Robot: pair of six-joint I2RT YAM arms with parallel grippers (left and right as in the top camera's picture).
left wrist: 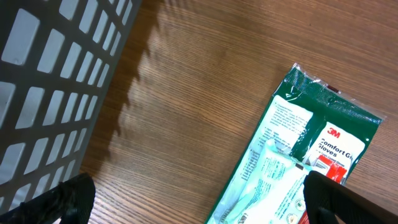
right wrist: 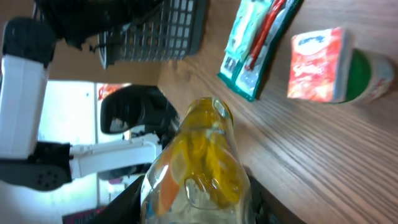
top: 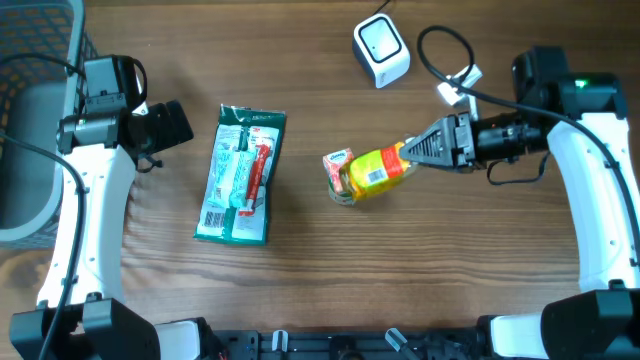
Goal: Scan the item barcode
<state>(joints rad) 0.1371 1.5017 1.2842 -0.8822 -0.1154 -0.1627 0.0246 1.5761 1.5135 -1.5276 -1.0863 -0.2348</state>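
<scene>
Right hand (top: 410,152) clamped on the yellow bottle (top: 372,172), mid-tabletop (top: 300,290), label upward, presumably for the white scanner (top: 381,50), well apart | left hand (top: 178,125) fingers apart, idle beside the glove packet (top: 242,172).

green glove packet (top: 241,175) lies flat, apart from basket (top: 40,30).

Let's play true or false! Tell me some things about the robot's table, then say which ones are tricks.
1. The right gripper is holding a yellow plastic bottle. True.
2. The flat green glove packet is inside the grey mesh basket. False: it lies on the brown wooden table.
3. The left gripper is squeezing the glove packet. False: it is open and empty, beside the packet.
4. A small white box-shaped scanner stands on the table. True.
</scene>
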